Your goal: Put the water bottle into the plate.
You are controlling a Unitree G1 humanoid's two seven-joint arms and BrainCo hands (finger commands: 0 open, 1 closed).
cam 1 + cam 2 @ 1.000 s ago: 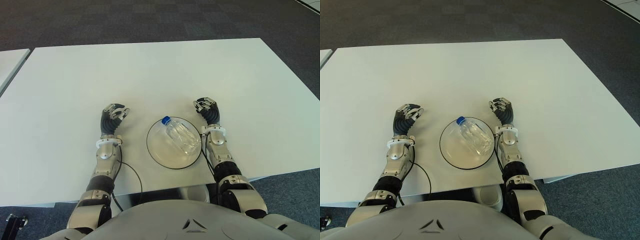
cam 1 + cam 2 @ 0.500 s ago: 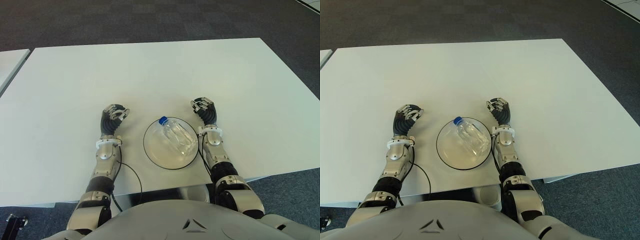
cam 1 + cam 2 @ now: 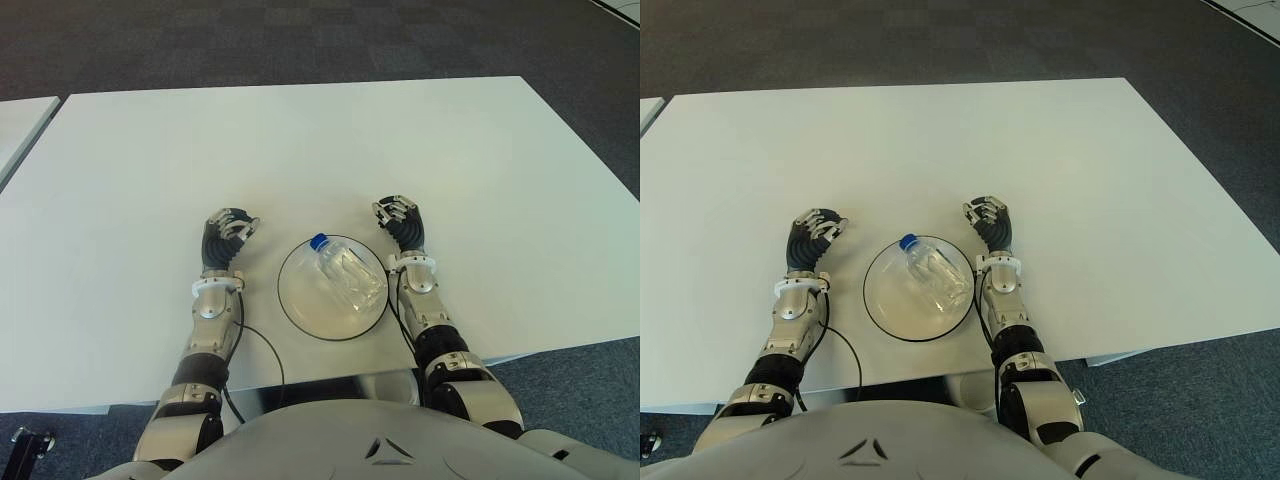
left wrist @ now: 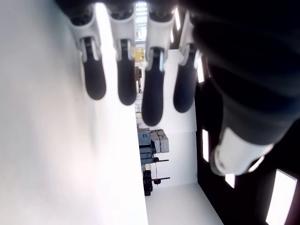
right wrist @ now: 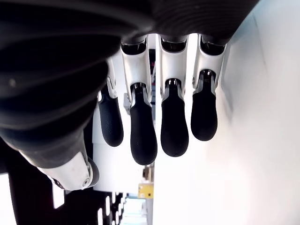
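A clear water bottle (image 3: 347,276) with a blue cap (image 3: 318,241) lies on its side in the round clear plate (image 3: 303,306), cap pointing away from me. The plate sits on the white table between my two hands. My right hand (image 3: 398,215) shows just right of the plate's far rim, its forearm running close along the plate's right edge. Its fingers (image 5: 161,124) hang relaxed and hold nothing. My left hand (image 3: 229,229) shows left of the plate, apart from it, and its fingers (image 4: 123,70) are loose around nothing.
The white table (image 3: 300,140) stretches far ahead. Its front edge (image 3: 330,372) runs just this side of the plate. A black cable (image 3: 262,345) loops from my left forearm. A second table corner (image 3: 20,125) shows at the far left. Dark carpet surrounds the tables.
The plate with the bottle in it has slid a little to the left. My right hand and forearm have moved left alongside it. The left hand has stayed put.
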